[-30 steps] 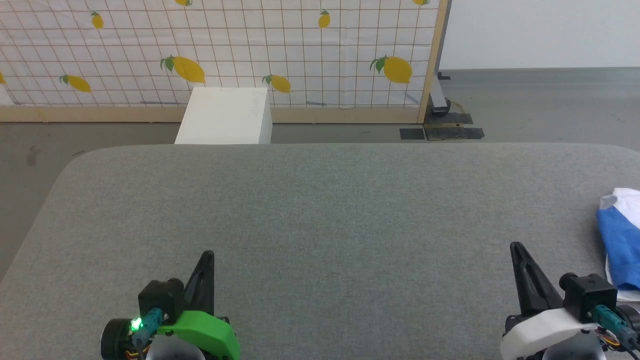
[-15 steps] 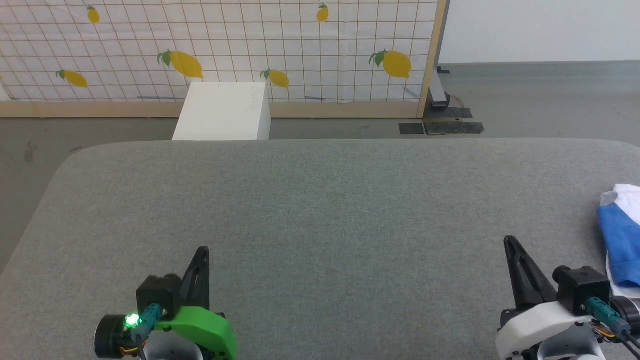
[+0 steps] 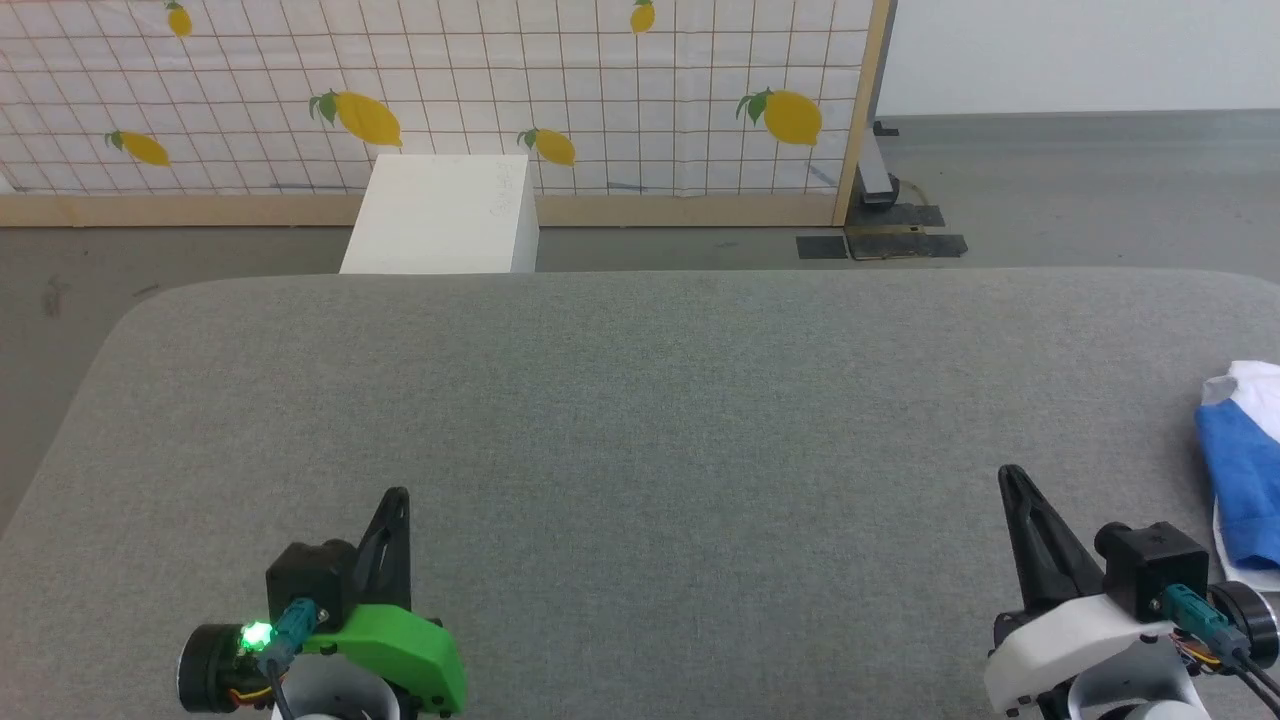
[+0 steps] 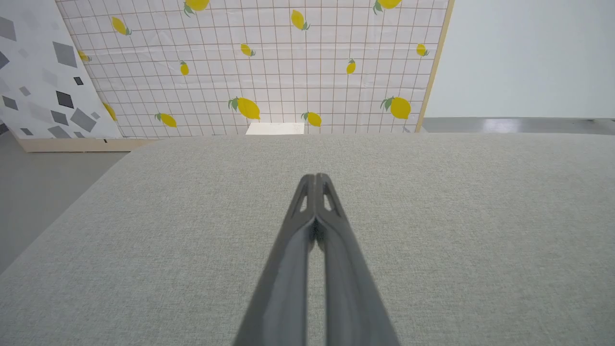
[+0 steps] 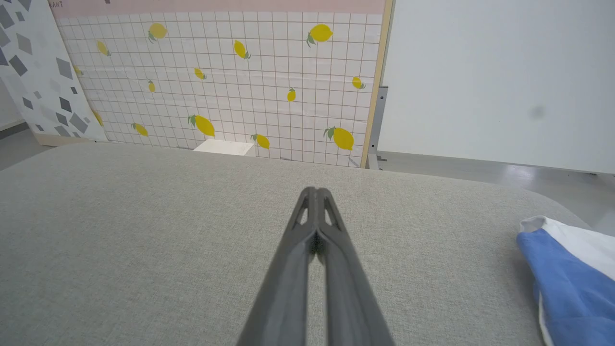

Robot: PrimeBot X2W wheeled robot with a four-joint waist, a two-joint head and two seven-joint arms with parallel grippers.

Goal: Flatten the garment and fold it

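The garment, white cloth with a bright blue panel, lies bunched at the right edge of the grey padded table and is cut off by the head view's border. In the right wrist view the garment sits at the lower right. My right gripper is shut and empty, raised above the table, a short way left of the garment and apart from it. In its own wrist view the right gripper has its fingers pressed together. My left gripper is shut and empty at the lower left, and the left gripper points across bare table.
Past the table's far edge stands a white box on the grey floor. Behind it a lemon-print grid screen in a wooden frame spans the back. Its metal foot stands at the right end.
The whole head view has shifted a little, so the camera moved. Both grippers stay shut and hold their places relative to the table. The garment has not moved.
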